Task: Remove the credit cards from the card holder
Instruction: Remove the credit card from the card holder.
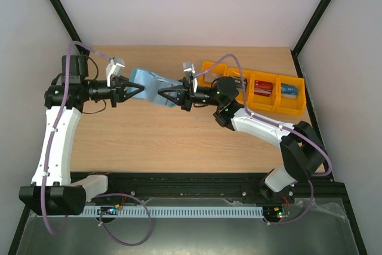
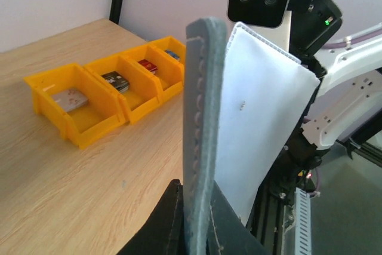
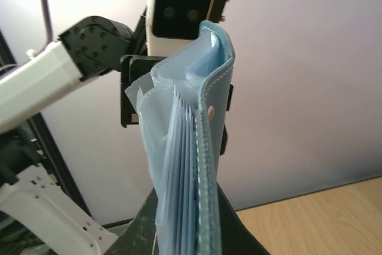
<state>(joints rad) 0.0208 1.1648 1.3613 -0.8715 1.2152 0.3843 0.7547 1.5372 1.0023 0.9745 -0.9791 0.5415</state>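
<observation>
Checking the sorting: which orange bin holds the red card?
The third bin from the left, top view; its neighbours hold a black card and a blue card.

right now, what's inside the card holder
Between the covers of the card holder, only pale blue pockets show. No card edge is visible, but the pocket depths are hidden, so one could remain.

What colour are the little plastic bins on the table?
Orange. The plastic bins show best in the left wrist view.
</observation>
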